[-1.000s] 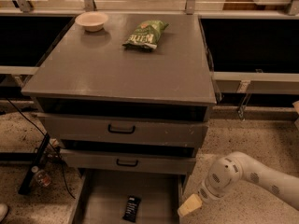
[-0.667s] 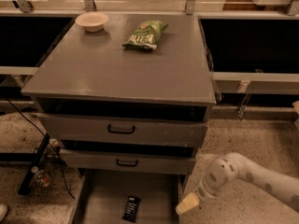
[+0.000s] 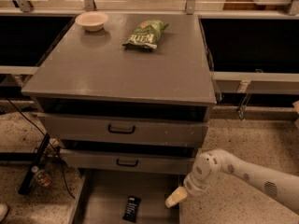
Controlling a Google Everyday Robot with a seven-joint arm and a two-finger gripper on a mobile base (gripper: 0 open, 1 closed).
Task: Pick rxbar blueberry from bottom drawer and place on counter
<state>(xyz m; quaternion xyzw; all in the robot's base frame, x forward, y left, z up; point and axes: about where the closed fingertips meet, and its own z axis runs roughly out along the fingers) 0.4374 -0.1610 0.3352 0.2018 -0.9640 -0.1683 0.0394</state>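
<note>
The rxbar blueberry (image 3: 131,208) lies flat on the floor of the pulled-out bottom drawer (image 3: 107,195), its long side running front to back. The pincer (image 3: 176,197) hangs just right of the bar and a little higher, over the drawer's right edge and not touching the wrapper; how far it is open cannot be told. Well beyond the bar, up on the table (image 3: 117,69), sit a green chip bag (image 3: 145,34) and a pale bowl (image 3: 92,21).

Dim, warm light overhead.
The counter (image 3: 103,73) shone softly, drawer gaps (image 3: 121,109) sat black, and the pale gripper (image 3: 175,198) glowed at the bottom drawer's (image 3: 105,197) right edge.
</note>
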